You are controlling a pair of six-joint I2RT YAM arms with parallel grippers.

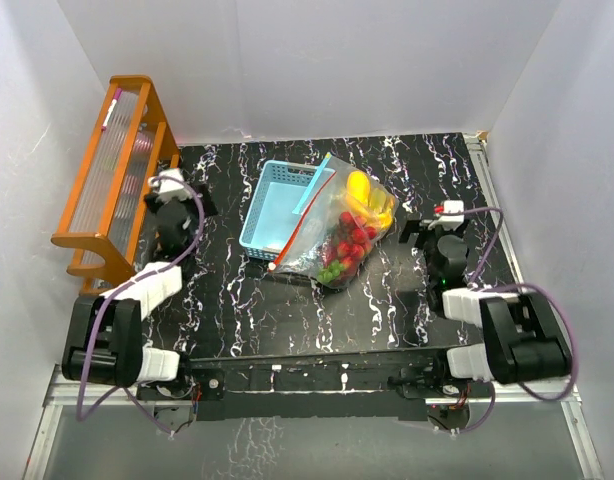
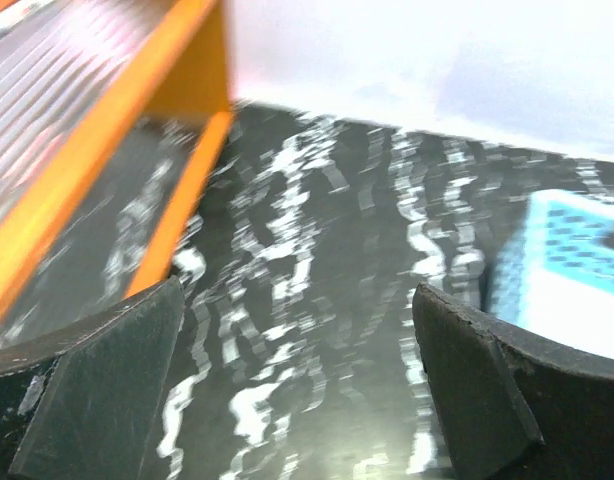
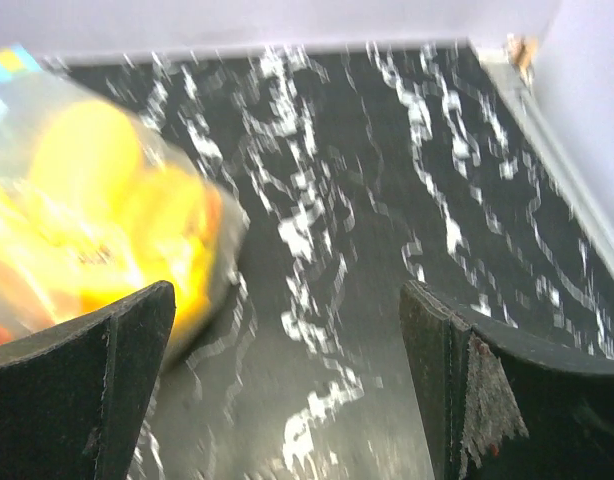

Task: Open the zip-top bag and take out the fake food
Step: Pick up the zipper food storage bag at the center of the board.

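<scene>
A clear zip-top bag (image 1: 332,225) lies in the middle of the black marbled table, partly over a light-blue basket (image 1: 277,208). Inside it is the fake food: yellow bananas and a rounded fruit (image 1: 365,196), red strawberry-like pieces (image 1: 351,238) and green grapes (image 1: 330,270). The bag's red zip strip (image 1: 299,232) looks closed. My left gripper (image 1: 173,196) is open and empty left of the basket. My right gripper (image 1: 434,222) is open and empty just right of the bag. The right wrist view shows blurred yellow fruit (image 3: 97,220) in the bag by the left finger.
An orange wooden rack (image 1: 112,170) stands along the left wall, and it also shows in the left wrist view (image 2: 107,150). The basket's edge (image 2: 572,260) shows at that view's right. White walls enclose the table on three sides.
</scene>
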